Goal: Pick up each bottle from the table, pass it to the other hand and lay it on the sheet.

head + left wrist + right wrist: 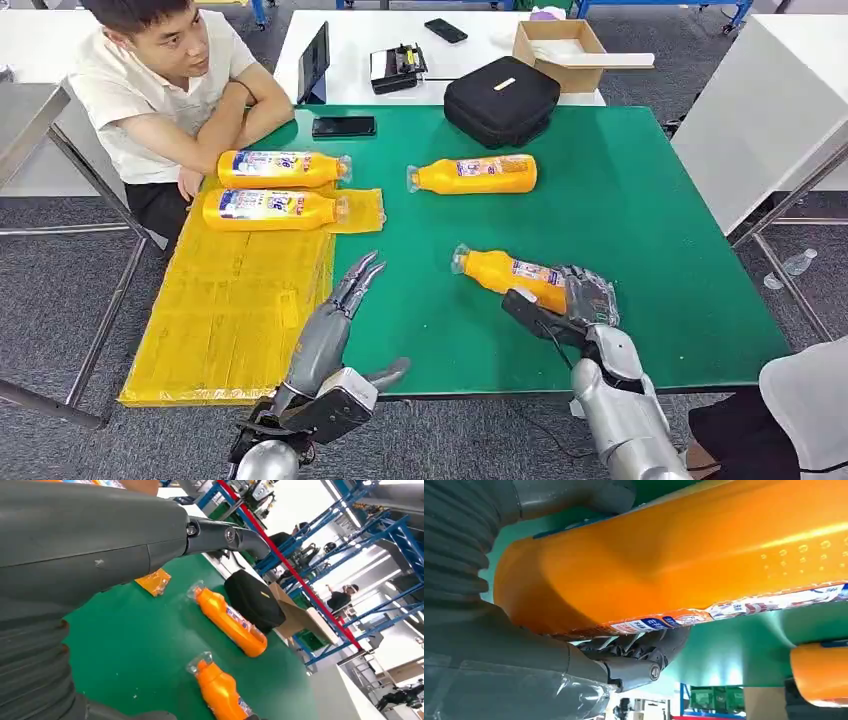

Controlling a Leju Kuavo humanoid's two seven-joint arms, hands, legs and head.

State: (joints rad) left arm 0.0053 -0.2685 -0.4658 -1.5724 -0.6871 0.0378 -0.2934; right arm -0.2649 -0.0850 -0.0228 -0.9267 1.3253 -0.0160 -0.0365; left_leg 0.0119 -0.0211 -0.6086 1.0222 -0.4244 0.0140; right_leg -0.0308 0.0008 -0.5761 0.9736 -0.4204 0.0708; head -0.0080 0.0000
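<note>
Nearest me, my right hand (570,310) is wrapped around the base of an orange bottle (510,275), which lies on the green table (650,220). My left hand (335,320) hovers empty, fingers straight and apart. Farther off, one more bottle (475,175) waits; two bottles (270,190) already rest on the yellow sheet (230,310). I judge it half done.

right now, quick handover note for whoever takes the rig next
Right hand grips the near bottle by its base, at table level.
Left hand is open, holding nothing, near the edge of the yellow sheet.
Done: two bottles lie at the sheet's far end.
Left: pass the gripped bottle to the left hand and lay it down, then the far bottle on the green table.
</note>
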